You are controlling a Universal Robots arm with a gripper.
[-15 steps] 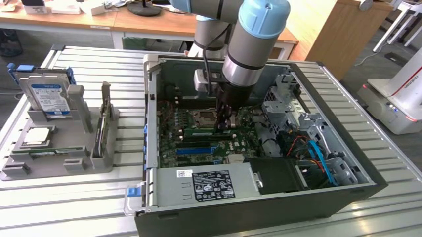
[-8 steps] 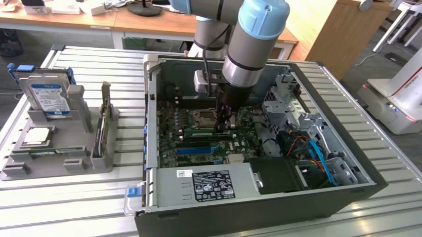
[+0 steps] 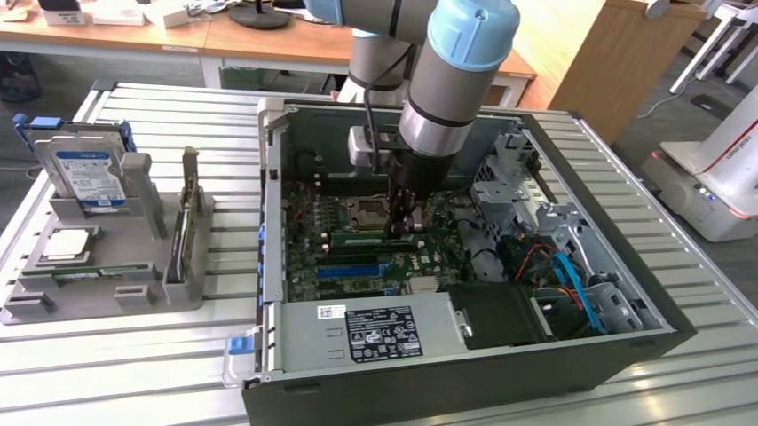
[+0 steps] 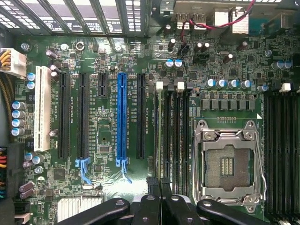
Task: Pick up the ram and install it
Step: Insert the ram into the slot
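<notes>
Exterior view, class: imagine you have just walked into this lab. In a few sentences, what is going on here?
A robot arm reaches down into the open computer case. Its gripper is shut, its tips at the ram, which lies along a memory slot beside the empty processor socket. Whether the ram is pinched, pressed or fully seated cannot be told. On the grey tray at the exterior view's left sit a hard drive and a processor chip.
</notes>
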